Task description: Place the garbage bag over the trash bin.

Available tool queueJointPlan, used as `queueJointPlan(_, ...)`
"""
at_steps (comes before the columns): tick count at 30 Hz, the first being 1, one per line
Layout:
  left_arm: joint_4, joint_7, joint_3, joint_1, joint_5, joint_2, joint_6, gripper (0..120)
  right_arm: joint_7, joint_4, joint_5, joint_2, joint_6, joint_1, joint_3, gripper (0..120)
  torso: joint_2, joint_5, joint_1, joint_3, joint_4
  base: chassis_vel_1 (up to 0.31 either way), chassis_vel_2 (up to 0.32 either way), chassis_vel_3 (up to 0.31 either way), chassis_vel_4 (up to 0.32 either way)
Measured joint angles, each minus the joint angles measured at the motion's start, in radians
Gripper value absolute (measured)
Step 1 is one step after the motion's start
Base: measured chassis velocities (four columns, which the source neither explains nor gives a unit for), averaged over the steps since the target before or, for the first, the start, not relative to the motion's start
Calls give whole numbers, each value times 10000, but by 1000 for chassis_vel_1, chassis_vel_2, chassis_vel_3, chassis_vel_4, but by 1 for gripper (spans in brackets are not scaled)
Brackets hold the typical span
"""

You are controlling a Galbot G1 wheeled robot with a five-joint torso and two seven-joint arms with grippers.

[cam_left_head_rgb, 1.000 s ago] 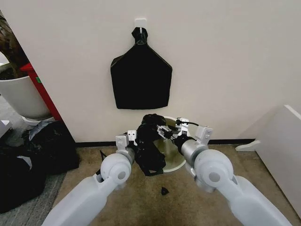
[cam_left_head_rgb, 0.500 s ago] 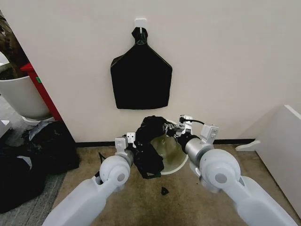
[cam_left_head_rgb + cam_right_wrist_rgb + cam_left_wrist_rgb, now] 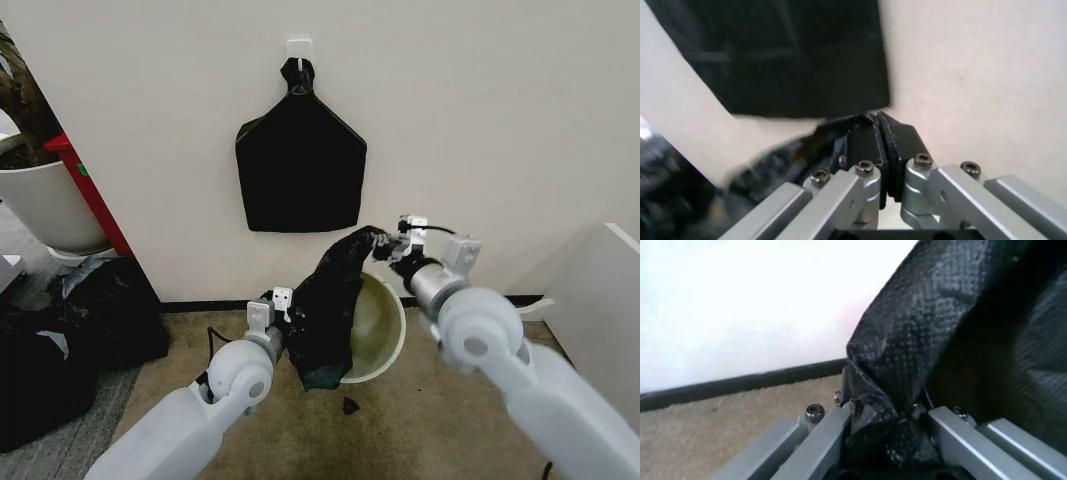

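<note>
The thin, wrinkled black plastic garbage bag [image 3: 330, 310] covers the left side of the small round white plastic trash bin [image 3: 385, 325], hiding that part of its rim and wall. In the right wrist view, the lower left region is motion-blurred. The left wrist view crops the bag [image 3: 953, 350] at its top and right edges.

Even, bright light; blurred wrist views
</note>
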Motion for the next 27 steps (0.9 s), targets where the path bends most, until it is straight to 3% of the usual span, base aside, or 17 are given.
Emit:
queueJointPlan(3,-103,98,-14,6,0,27,-118,0,-655,-238,-21,-528,-109,-19,8,0,1,-1,0,0,-1,0,0,0,0)
queueJointPlan(4,-173,143,-46,34,-1,26,-193,0,-1387,-487,-173,-994,-205,-104,40,0,0,-1,0,0,-3,0,0,0,0)
queueJointPlan(9,-365,326,-309,347,-9,34,-419,0,-3298,-1018,-761,-1859,-311,-217,233,0,1,-1,0,0,-2,0,0,0,0)
queueJointPlan(18,-592,552,-841,1025,-472,119,-883,0,-5002,-1327,-1777,-2344,345,-675,526,3,0,0,0,-1,2,0,0,0,0)
queueJointPlan(27,-472,969,-1334,1080,-2194,1,-1626,0,-5568,-1424,-1499,-2822,1286,-1220,940,37,0,-2,0,-1,0,0,0,0,0)
